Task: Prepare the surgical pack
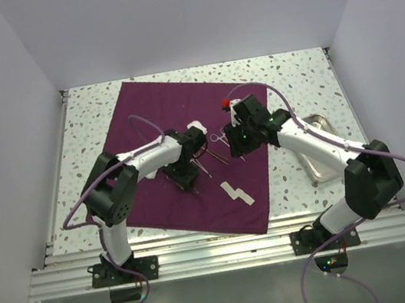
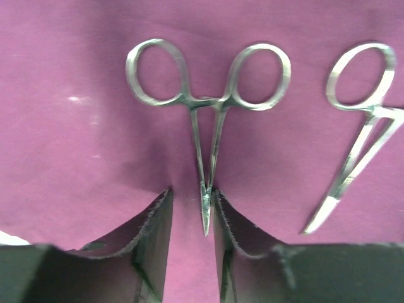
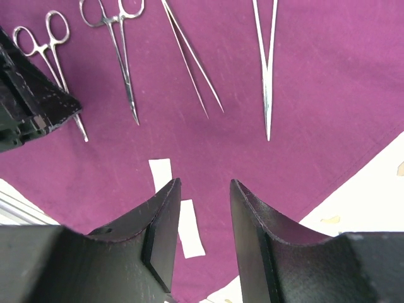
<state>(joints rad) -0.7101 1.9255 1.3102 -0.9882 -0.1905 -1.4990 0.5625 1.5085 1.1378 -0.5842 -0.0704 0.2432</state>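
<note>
The dark purple cloth of the surgical pack lies spread flat on the speckled table. Thin metal clamps and tweezers lie side by side on its middle, and two white gauze strips sit nearer the front. My left gripper hovers low over one ringed clamp. The clamp's tip lies between the left gripper's parted fingers, close to the right one and not clamped. A second clamp lies just to its right. My right gripper is open above the cloth, nothing between its fingers, with the gauze strips below.
A silver metal tray stands on the table right of the cloth, under the right arm. In the right wrist view clamps and tweezers lie in a row, with the left gripper's black body at the left edge.
</note>
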